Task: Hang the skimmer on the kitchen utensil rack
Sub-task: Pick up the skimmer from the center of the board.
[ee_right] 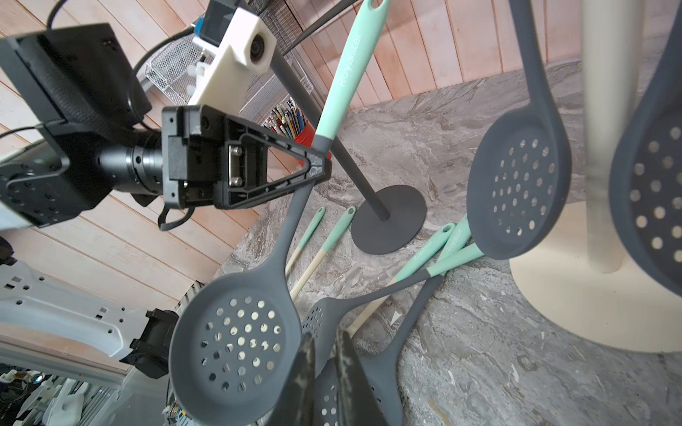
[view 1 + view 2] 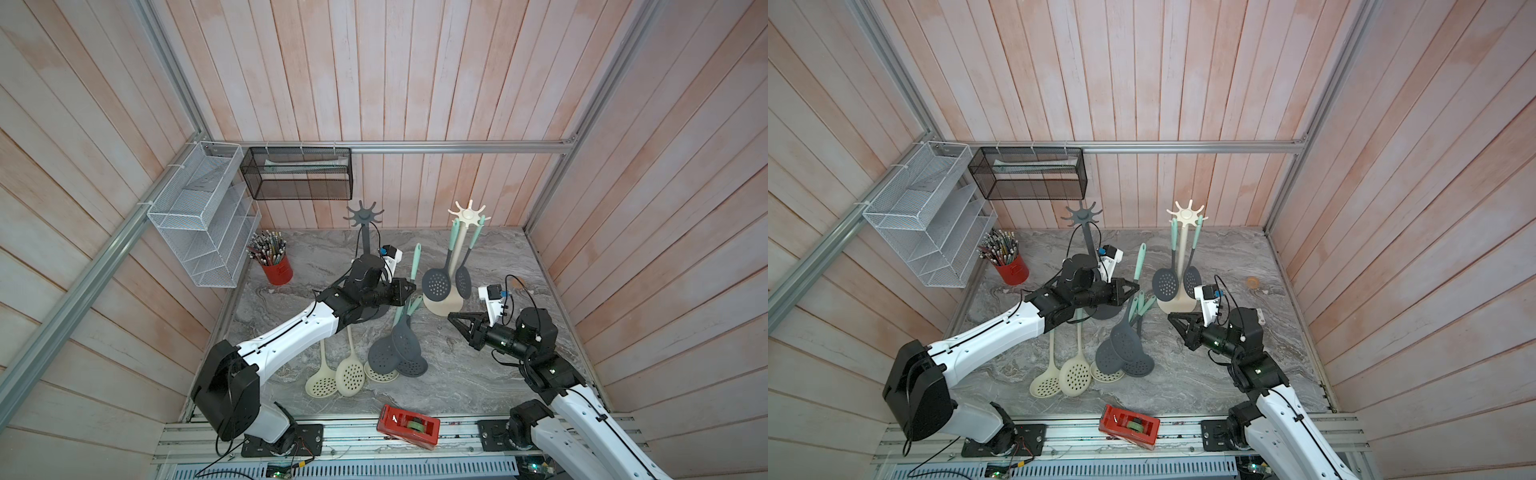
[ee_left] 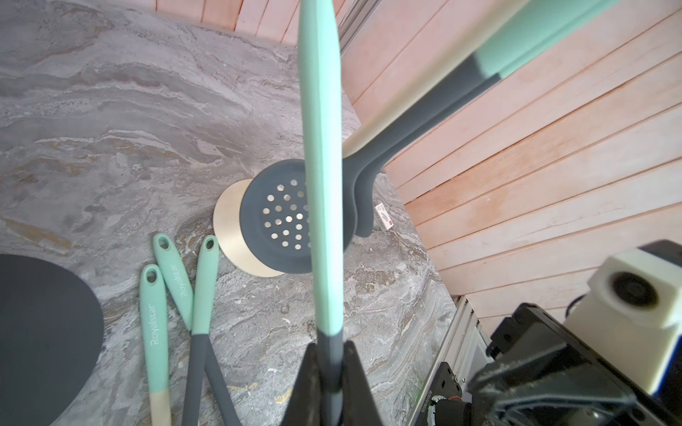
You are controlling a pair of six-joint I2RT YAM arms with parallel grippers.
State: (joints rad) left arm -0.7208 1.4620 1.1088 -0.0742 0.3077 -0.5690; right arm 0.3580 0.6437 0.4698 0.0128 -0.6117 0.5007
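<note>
Near, spare skimmers (image 2: pixel 353 376) lie on the tabletop (image 2: pixel 478 374). The right hand (image 2: pixel 451 318) has its fingers a little apart and holds nothing. Farther, the left hand (image 2: pixel 412 286) grips the skimmer (image 2: pixel 416 259) by its dark neck, raised between the dark rack (image 2: pixel 363 216) and the cream rack (image 2: pixel 469 214).
</note>
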